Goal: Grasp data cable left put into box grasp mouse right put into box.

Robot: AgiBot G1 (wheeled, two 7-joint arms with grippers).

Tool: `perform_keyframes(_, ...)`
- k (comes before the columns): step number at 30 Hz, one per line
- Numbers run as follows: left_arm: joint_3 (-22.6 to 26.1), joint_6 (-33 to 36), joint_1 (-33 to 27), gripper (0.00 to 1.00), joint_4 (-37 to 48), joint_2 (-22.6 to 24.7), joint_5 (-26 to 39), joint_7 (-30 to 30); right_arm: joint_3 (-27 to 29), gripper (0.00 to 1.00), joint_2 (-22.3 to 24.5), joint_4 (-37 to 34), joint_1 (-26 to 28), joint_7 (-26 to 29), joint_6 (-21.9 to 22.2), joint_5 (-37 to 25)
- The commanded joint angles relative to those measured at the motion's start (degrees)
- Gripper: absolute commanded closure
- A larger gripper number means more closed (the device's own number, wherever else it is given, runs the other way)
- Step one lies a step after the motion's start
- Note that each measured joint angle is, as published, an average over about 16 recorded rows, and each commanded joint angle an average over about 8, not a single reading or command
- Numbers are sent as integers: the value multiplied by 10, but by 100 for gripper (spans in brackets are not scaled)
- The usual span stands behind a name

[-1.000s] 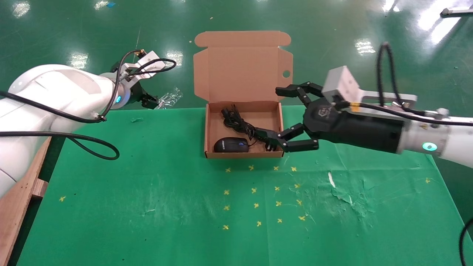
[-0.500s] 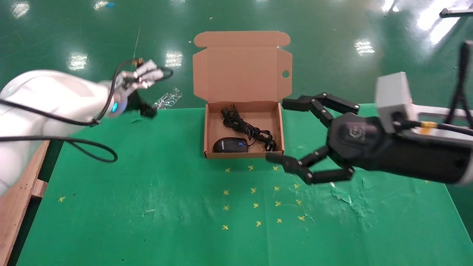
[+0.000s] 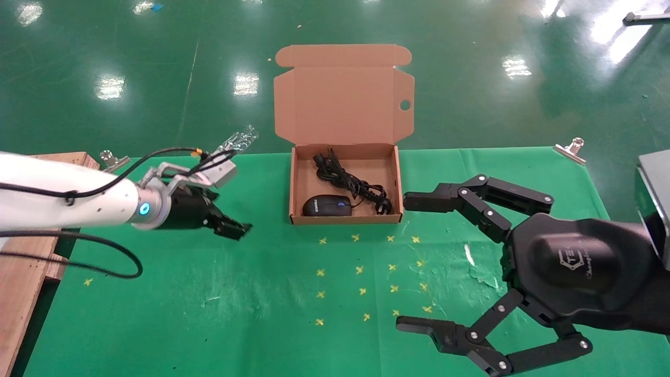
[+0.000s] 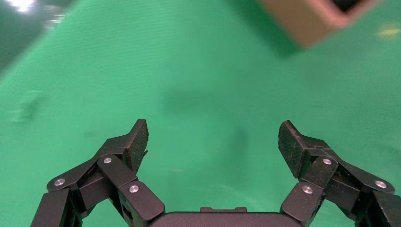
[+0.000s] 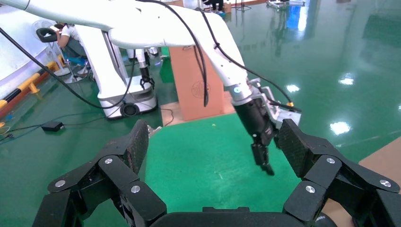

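Note:
The brown cardboard box (image 3: 340,99) stands open at the middle back of the green table, lid up. Inside it the coiled black data cable (image 3: 343,178) lies toward the back, its plug near the front right corner. The black mouse (image 3: 327,205) with its blue wheel lies at the front of the box. My left gripper (image 3: 233,228) hovers over the table left of the box, open and empty; it also shows in its wrist view (image 4: 213,142). My right gripper (image 3: 411,262) is front right of the box, open and empty, and shows in its wrist view (image 5: 213,142).
A wooden pallet (image 3: 21,283) lies along the table's left edge. Metal clips (image 3: 570,146) hold the cloth at the back corners. A clear plastic wrapper (image 3: 238,140) lies at the back edge. Yellow cross marks (image 3: 366,272) and scuffed cloth (image 3: 487,277) lie in front of the box.
My right gripper has drawn back from the box toward the front right, open. My left arm has swung down from behind the table to the table left of the box.

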Motion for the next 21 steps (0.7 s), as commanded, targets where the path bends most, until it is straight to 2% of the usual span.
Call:
perform_keyframes(1,-17,14,11,0,-9,-11,-36,24,2,0,4,6,-4,3,-3,5)
perform_keyframes(21,-190,152,125,0,-102,-125,-398,265,1,0,4,6,-3,3,-3,6)
